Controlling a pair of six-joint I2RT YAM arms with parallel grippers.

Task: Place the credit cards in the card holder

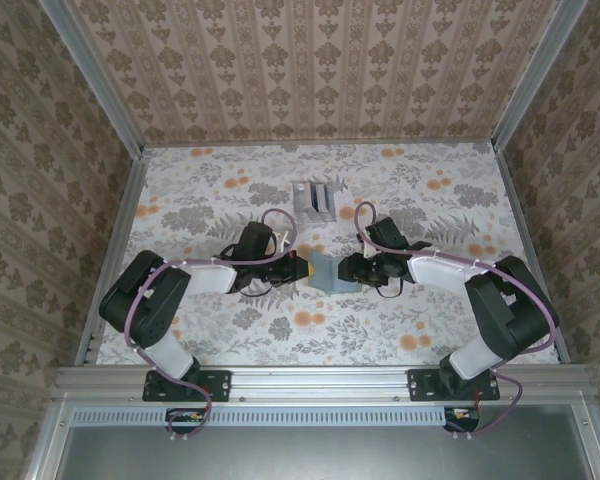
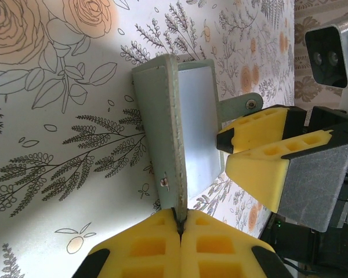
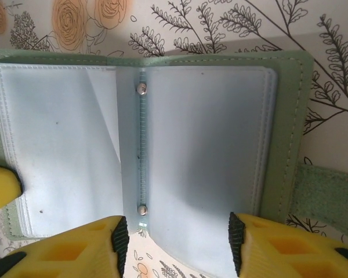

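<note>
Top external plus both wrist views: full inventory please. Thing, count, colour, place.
card holder: one, grey-green, open, mid-table between the pincers
inner sleeves: several, clear bluish, inside the card holder
slotted stand: one, clear silvery, behind the card holder, apart from it
table cover: one, white with grey leaves and orange flowers
walls: three, beige patterned, around the table
left arm, right arm: black and white, bases at near edge
left pincer: yellow, shut on the card holder's edge
right pincer: yellow, open, over a sleeve
</note>
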